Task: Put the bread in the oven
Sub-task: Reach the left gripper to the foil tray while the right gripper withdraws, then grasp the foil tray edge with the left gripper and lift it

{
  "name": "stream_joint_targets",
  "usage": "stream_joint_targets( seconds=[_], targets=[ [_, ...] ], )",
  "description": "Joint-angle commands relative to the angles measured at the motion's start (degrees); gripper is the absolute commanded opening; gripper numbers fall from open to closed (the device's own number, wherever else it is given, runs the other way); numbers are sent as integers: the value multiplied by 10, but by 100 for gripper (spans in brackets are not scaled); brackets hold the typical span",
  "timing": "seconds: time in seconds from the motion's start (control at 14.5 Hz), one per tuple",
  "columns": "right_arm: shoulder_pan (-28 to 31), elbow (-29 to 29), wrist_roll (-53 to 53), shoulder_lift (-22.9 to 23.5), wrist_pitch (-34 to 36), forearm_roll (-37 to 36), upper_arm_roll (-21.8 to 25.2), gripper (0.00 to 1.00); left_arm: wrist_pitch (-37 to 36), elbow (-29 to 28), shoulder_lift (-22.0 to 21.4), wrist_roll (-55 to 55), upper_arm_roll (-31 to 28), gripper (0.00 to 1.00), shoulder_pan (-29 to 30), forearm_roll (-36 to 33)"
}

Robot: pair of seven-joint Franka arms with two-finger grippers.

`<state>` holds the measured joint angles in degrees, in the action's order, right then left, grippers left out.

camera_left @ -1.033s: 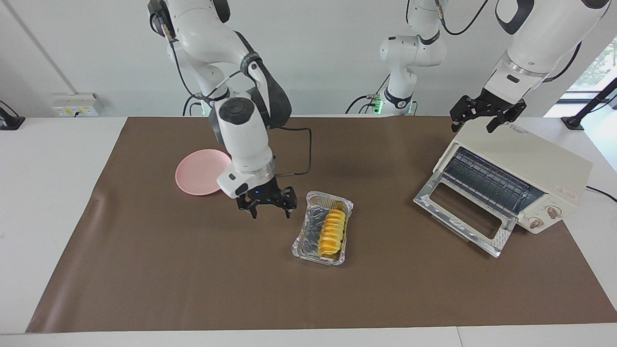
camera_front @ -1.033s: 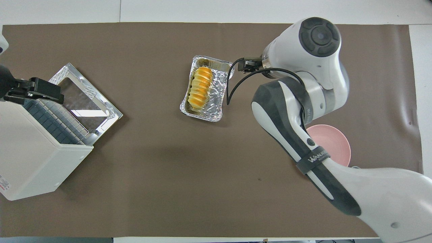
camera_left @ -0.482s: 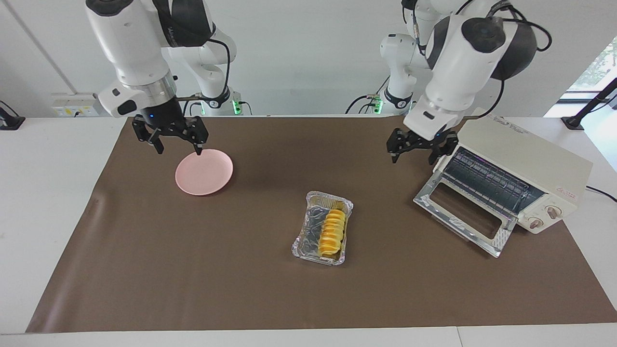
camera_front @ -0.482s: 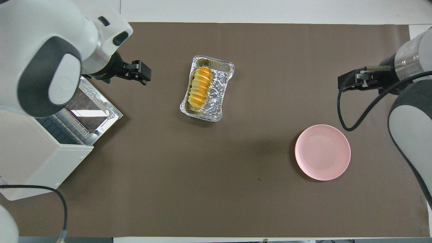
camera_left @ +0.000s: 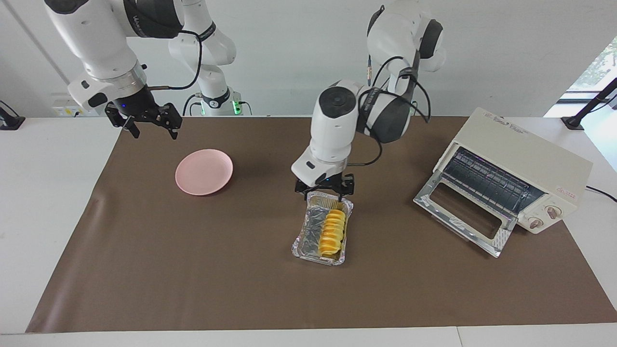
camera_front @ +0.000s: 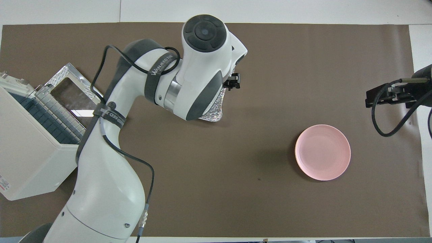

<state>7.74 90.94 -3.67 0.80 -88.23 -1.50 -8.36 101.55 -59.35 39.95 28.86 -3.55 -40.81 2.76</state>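
The bread (camera_left: 332,228), a ridged golden loaf, lies in a crinkled foil tray (camera_left: 312,222) at mid-table. My left gripper (camera_left: 324,192) hangs open well above the tray, with nothing between its fingers. From overhead the left arm covers the bread, and only a corner of the foil tray (camera_front: 214,114) and a bit of the left gripper (camera_front: 234,82) show. The cream oven (camera_left: 525,159) stands at the left arm's end with its glass door (camera_left: 462,215) dropped open. My right gripper (camera_left: 144,126) hangs open over the mat's edge, beside the pink plate.
A round pink plate (camera_left: 204,171) lies toward the right arm's end of the brown mat (camera_left: 193,270). Overhead, the plate (camera_front: 322,152) sits near the right gripper (camera_front: 370,98), and the oven (camera_front: 30,148) sits at the mat's other end.
My left gripper swung from beside the oven to over the foil tray and came down. My right gripper drew away from the tray toward its own end of the table.
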Motion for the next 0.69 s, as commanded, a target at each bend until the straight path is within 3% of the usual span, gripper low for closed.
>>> stream_joint_targets(
  seconds=[0.0, 0.28, 0.62],
  targets=[
    [16, 10, 14, -5, 0, 2, -6, 100, 49, -21, 29, 17, -16, 100, -30, -8],
    [17, 13, 14, -8, 2, 3, -7, 100, 148, -96, 29, 15, -15, 100, -36, -32],
    [16, 14, 10, -9, 2, 3, -7, 100, 166, -118, 29, 17, -15, 100, -38, -30]
  ],
)
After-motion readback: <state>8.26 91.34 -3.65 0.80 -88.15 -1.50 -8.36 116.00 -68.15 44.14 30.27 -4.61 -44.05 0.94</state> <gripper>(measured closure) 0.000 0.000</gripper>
